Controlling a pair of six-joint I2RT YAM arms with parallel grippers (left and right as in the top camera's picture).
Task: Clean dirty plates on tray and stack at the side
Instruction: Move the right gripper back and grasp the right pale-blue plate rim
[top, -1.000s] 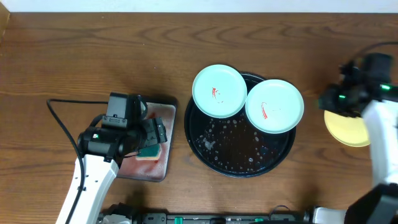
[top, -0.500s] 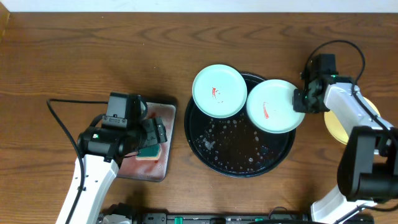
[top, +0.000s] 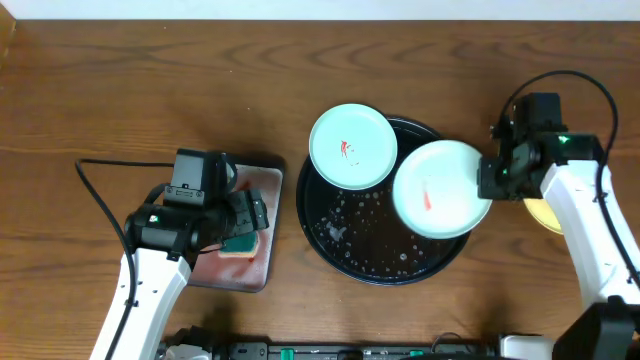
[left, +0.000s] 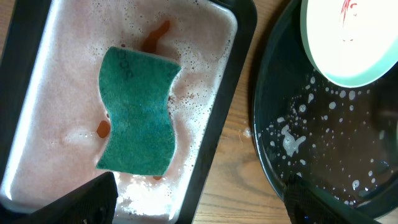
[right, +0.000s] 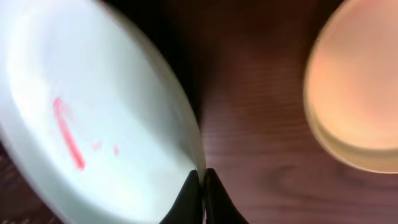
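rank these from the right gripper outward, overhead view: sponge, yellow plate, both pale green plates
1. Right green plate: rim in the jaws of the right gripper.
2. Yellow plate: beside it, on the table.
3. Left green plate: tray's upper left.
4. Sponge: far left.

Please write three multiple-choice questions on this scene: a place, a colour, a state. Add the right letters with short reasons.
1. Where is the green sponge?
A. in the silver-grey rectangular tray
B. on a plate
C. in a cup

2. What colour is the round plate on the brown wooden table?
A. pale yellow
B. red
C. black

3. The right end effector is:
A. wide open
B. shut on a mint-white round plate at its rim
C. shut on the sponge

1 A: foamy water surrounds it there.
2 A: it looks pale yellow.
3 B: the fingertips meet on the rim.
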